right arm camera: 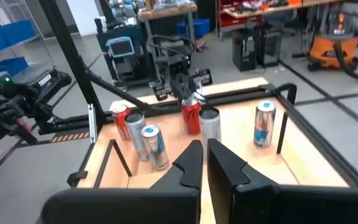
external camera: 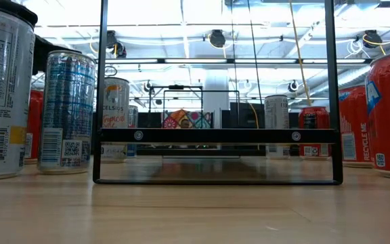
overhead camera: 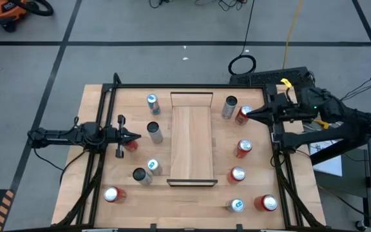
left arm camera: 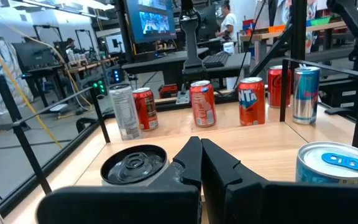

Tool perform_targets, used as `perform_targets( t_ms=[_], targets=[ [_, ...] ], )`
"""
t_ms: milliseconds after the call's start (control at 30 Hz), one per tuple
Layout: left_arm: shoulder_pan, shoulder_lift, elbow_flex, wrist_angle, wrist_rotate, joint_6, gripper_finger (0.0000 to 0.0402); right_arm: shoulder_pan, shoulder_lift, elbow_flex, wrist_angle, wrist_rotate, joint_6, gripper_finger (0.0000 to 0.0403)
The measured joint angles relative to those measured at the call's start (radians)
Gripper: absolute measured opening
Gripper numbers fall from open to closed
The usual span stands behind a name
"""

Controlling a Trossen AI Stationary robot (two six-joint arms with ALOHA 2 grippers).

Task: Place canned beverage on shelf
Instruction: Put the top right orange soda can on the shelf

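The shelf [overhead camera: 192, 138], a long light-wood board with a tall, open black frame at each short end, lies in the middle of the table with nothing on it. Several cans stand upright on the table on both sides of it. My left gripper [overhead camera: 136, 136] is shut and empty, left of the shelf, over a red can [overhead camera: 131, 145]; the right wrist view shows it just above that can [right arm camera: 191, 115]. My right gripper [overhead camera: 248, 114] is shut and empty at the far right, over another red can [overhead camera: 242, 115]. Both wrist views show shut fingers [left arm camera: 201, 155] [right arm camera: 202, 158].
Left of the shelf stand a silver can [overhead camera: 154, 132], blue-topped cans [overhead camera: 152, 101] [overhead camera: 153, 166], a dark-topped can [overhead camera: 140, 175] and a red can [overhead camera: 113, 194]. To its right stand a grey can [overhead camera: 229, 107] and red cans [overhead camera: 243, 148] [overhead camera: 237, 174] [overhead camera: 267, 203]. Black rails [overhead camera: 166, 86] edge the table.
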Motion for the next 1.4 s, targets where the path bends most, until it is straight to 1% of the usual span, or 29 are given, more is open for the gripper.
perform_targets(
  t_ms=[267, 300, 433, 667, 767, 900, 1033, 1133, 1267, 1400],
  targets=[
    [0.000, 0.000, 0.000, 0.009, -0.008, -0.002, 0.0001, 0.000, 0.029, 0.000, -0.065, 0.000, 0.050, 0.0000],
    [0.000, 0.000, 0.000, 0.011, -0.010, -0.027, 0.0001, 0.000, 0.031, 0.000, -0.073, 0.001, 0.050, 0.0000],
    [0.000, 0.000, 0.000, 0.011, -0.010, -0.222, 0.0001, 0.000, 0.032, 0.000, -0.083, 0.000, 0.051, 0.0000],
    [0.000, 0.000, 0.000, 0.087, -0.043, -0.246, 0.0001, 0.000, 0.035, 0.000, -0.082, 0.002, 0.051, 0.0000],
    [0.000, 0.000, 0.000, 0.088, -0.048, -0.299, 0.0001, 0.000, 0.036, 0.000, -0.082, 0.002, 0.051, 0.0000],
    [0.000, 0.001, 0.013, 0.076, -0.087, -0.366, 0.0001, 0.000, 0.042, 0.000, -0.082, 0.002, 0.051, 0.0000],
    [-0.001, 0.032, 0.089, 0.068, -0.087, -0.367, 0.0001, 0.000, 0.046, 0.000, -0.083, 0.002, 0.083, 0.0000],
    [-0.001, 0.080, 0.178, 0.005, -0.089, -0.368, 0.0001, 0.000, 0.048, 0.000, -0.083, 0.003, 0.100, 0.0000],
    [-0.001, 0.179, 0.338, -0.091, -0.086, -0.369, 0.0001, 0.000, 0.051, 0.000, -0.083, 0.003, 0.120, 0.0000],
    [-0.001, 0.318, 0.522, -0.161, -0.087, -0.367, 0.0001, 0.000, 0.056, 0.000, -0.106, 0.003, 0.127, 0.0000]
  ],
)
